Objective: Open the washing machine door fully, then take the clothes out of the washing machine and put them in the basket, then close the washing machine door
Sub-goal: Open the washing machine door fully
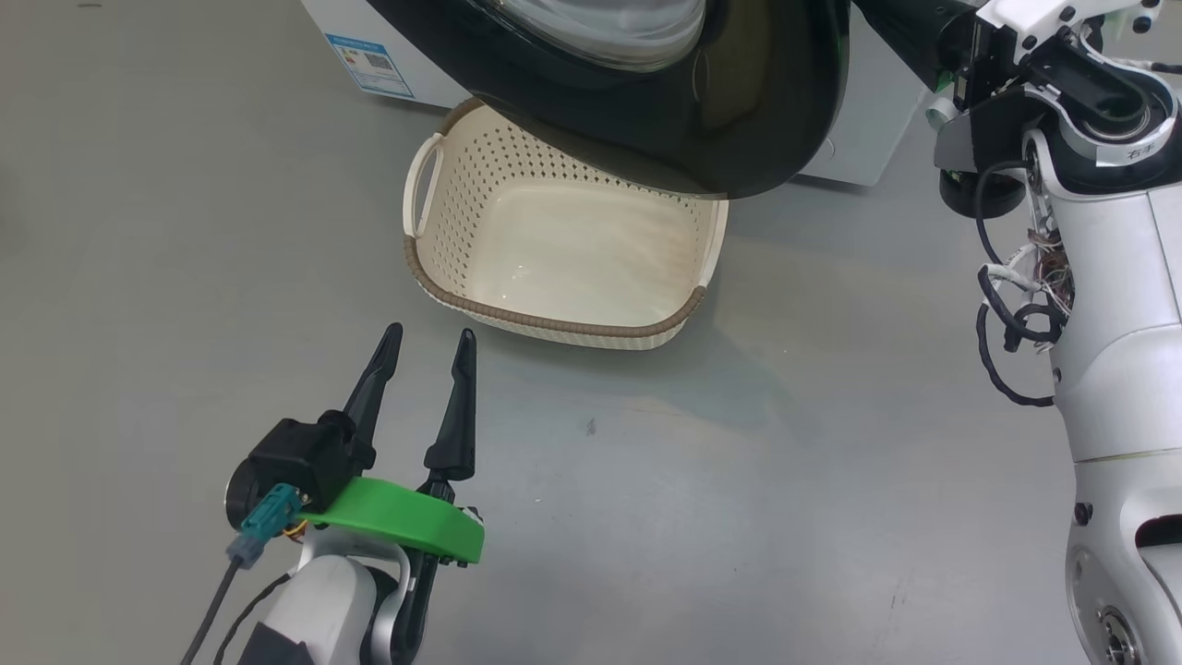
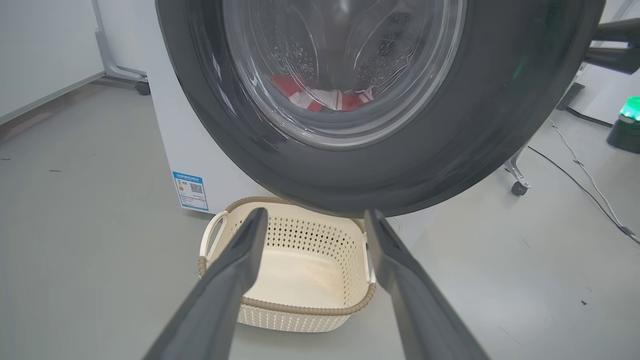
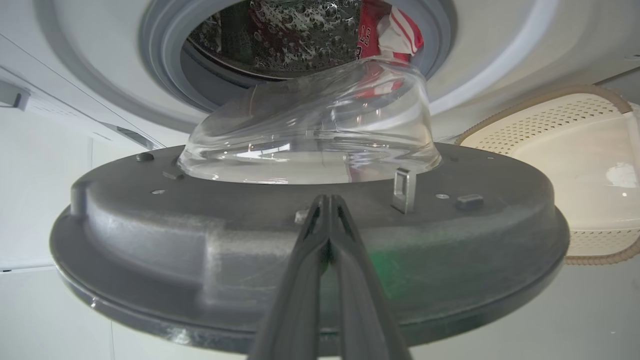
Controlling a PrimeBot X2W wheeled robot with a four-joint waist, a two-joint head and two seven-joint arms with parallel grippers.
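Clenched empty, the right tool [image 3: 329, 200] merely presses the part-open washing machine door [image 3: 200, 260] and could slip, letting it swing back; the left tool [image 1: 430, 332] hangs released.

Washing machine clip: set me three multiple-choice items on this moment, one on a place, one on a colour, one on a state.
1. Where does the basket stand?
A. On the floor, below the door
B. On a shelf
C. On a table

2. What colour are the clothes in the drum?
A. Blue
B. Green and black
C. Red and white

3. How are the fingers of the right gripper?
A. Spread wide
B. Shut together, empty
C. Shut on the clothes

Answers:
1 A: the head view shows it on the grey floor with the door overhanging it.
2 C: red-and-white cloth shows through the door in the left wrist view.
3 B: the two fingers lie pressed together in front of the door's inner face.
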